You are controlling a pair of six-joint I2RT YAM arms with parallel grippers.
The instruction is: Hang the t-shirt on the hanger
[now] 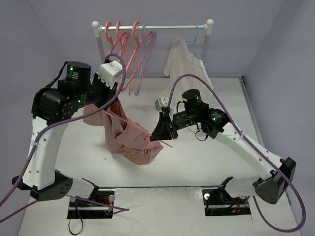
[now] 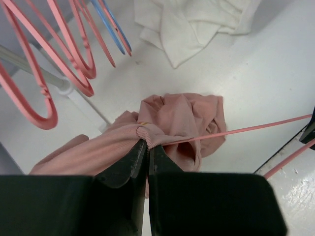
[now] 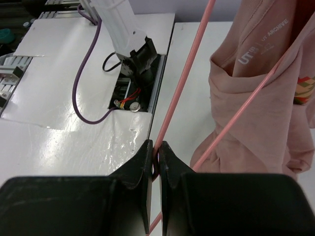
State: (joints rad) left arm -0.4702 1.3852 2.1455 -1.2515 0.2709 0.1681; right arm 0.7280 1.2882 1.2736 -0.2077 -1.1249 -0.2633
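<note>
The salmon-pink t-shirt (image 1: 128, 135) hangs bunched from my left gripper (image 1: 117, 91), its lower part resting on the table. In the left wrist view my left gripper (image 2: 146, 143) is shut on the ribbed collar of the t-shirt (image 2: 182, 118). My right gripper (image 1: 167, 129) is shut on the coral-pink hanger (image 1: 165, 144), whose thin bars run into the shirt. In the right wrist view the right gripper (image 3: 157, 147) pinches a hanger bar (image 3: 184, 78), and a second bar passes inside the t-shirt (image 3: 261, 88), which shows a white label print and a yellow-and-red print.
A white rail (image 1: 152, 27) at the back holds several coral-pink hangers (image 1: 125, 44), lavender and blue hangers (image 1: 147, 44), and a white shirt (image 1: 184, 64) on a blue hanger. The white shirt (image 2: 197, 24) and spare hangers (image 2: 64, 54) show in the left wrist view. Grey walls flank the table.
</note>
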